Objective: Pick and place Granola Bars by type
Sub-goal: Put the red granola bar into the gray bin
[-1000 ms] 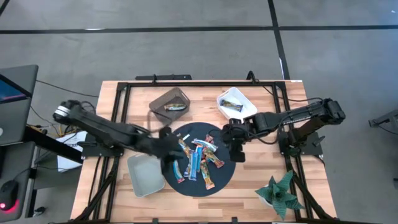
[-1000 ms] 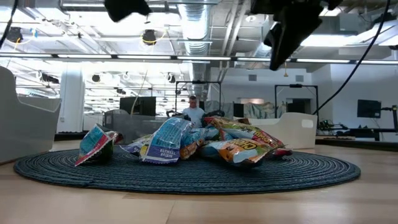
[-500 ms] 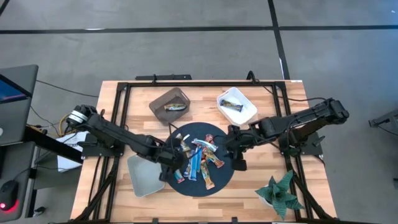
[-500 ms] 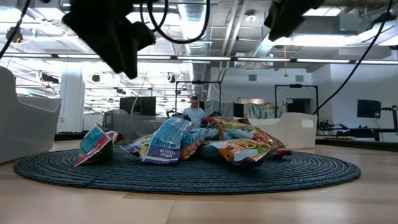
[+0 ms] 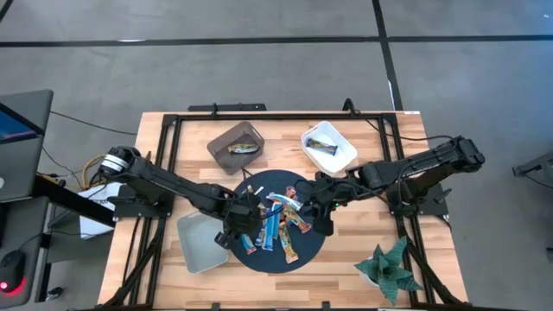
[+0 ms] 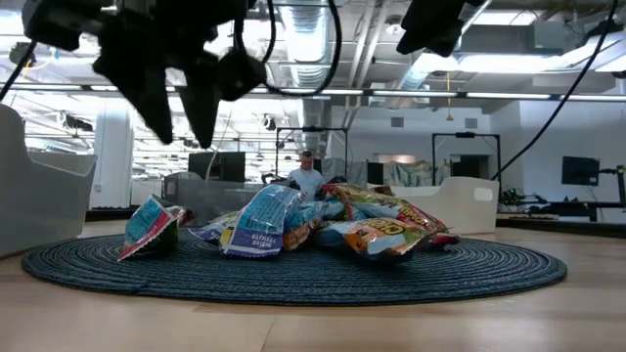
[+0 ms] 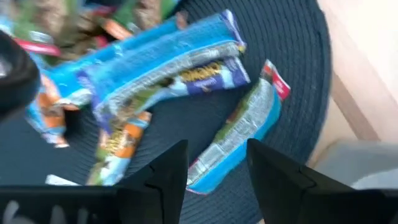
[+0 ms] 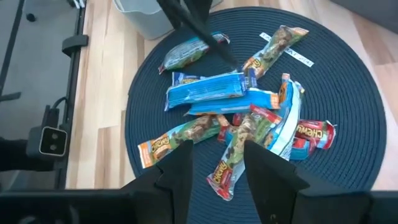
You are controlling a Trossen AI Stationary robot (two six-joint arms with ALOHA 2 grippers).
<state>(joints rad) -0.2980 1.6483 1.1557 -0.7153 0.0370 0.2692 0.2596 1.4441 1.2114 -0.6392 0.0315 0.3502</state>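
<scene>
Several granola bars [image 5: 275,221] in blue, orange-brown, red and white wrappers lie heaped on a round dark mat [image 5: 304,252] at the table's middle. My left gripper [image 5: 235,226] hangs open above the mat's left part. It points down at a blue-and-green bar [image 7: 239,134] that lies apart from the heap; its fingers [image 6: 156,117] are well clear of the bars. My right gripper [image 5: 321,221] is open and high over the mat's right part, looking down on the heap [image 8: 230,118]. A brown bin [image 5: 236,145] and a white bin [image 5: 328,147] each hold one bar.
A pale grey bin [image 5: 200,242] stands on the table just left of the mat, close to my left gripper. A green plant [image 5: 389,268] is at the near right corner. A black frame [image 5: 173,130] runs round the table. A person [image 6: 305,176] shows far off in the room.
My left gripper has come down over the mat's left part, moving toward the near edge, and has rolled about its own axis, so both fingers now show side by side in the low view. My right gripper has risen a little and shifted slightly over the mat's right part.
</scene>
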